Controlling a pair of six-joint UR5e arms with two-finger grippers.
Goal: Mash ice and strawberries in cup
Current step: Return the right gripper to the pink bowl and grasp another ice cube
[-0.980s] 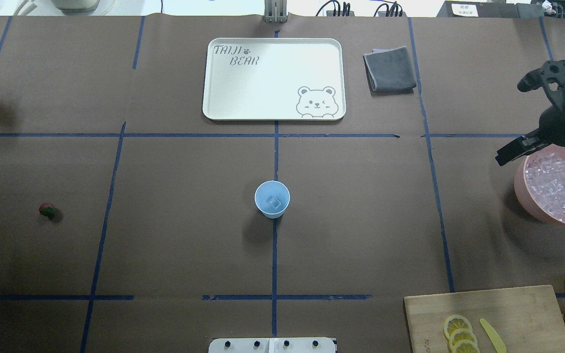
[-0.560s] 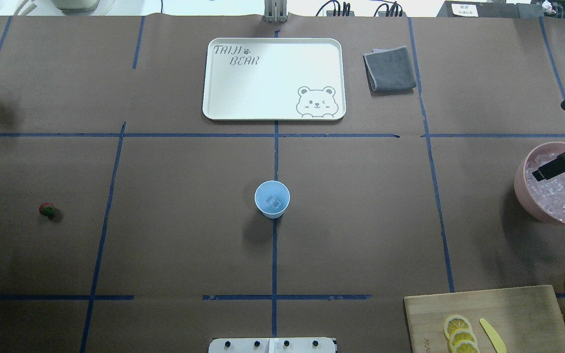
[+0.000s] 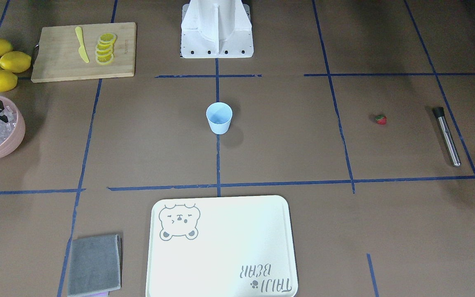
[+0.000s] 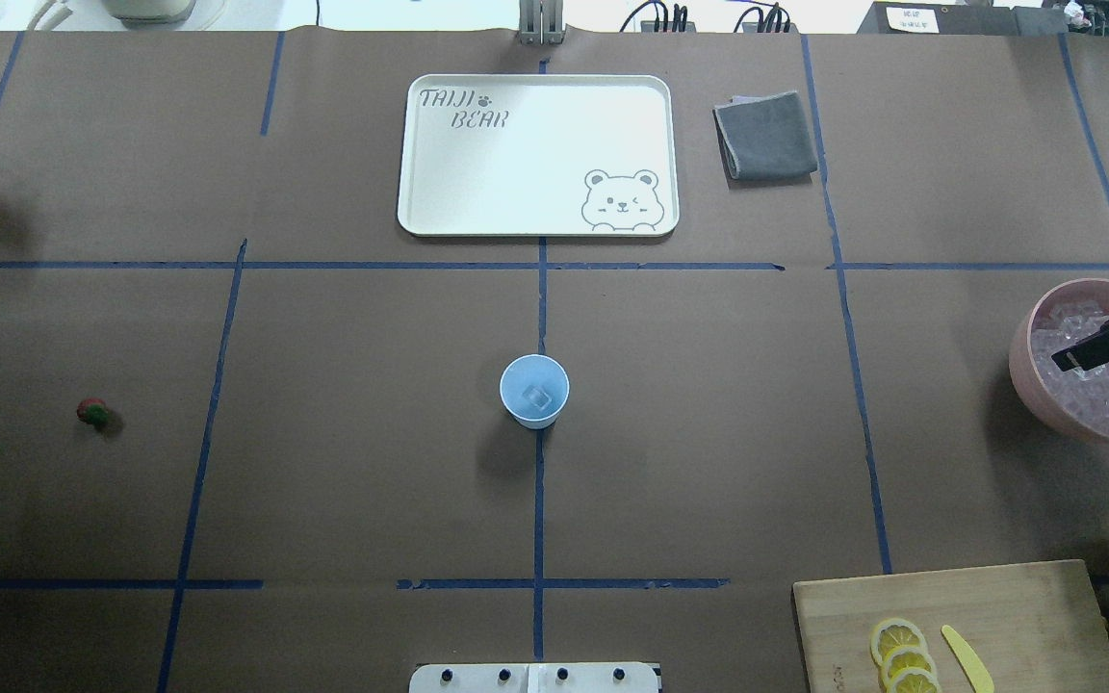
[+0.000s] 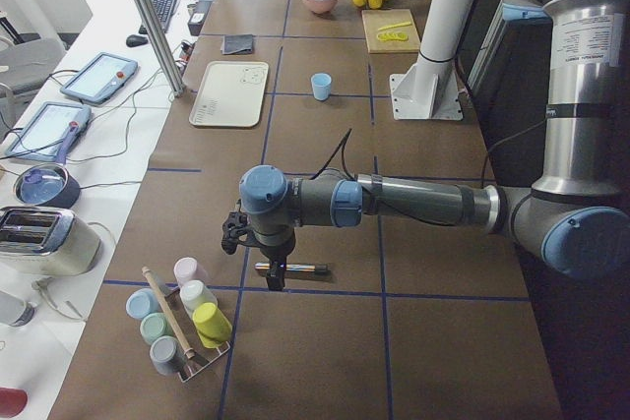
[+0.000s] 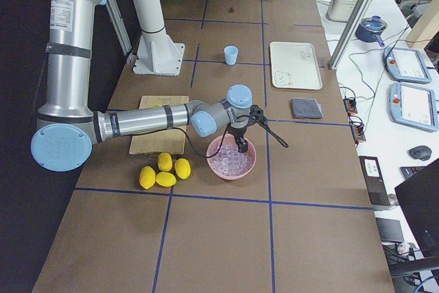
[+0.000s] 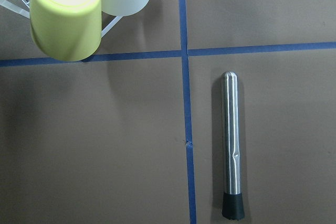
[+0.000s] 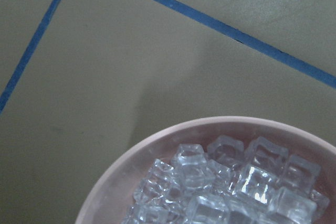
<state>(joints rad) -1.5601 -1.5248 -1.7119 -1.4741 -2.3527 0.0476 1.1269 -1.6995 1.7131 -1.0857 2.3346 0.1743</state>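
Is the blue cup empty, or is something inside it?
Not empty. The cup stands upright, and the overhead view shows one clear ice cube at its bottom. The strawberry is not inside; it lies on the table.

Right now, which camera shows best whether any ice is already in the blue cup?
Overhead exterior: it looks straight down into the cup and shows one ice cube on its bottom. The front-facing view sees inside at a slant, and the cube is unclear. In both side views the cup is too small to read its contents. The wrist views miss it.
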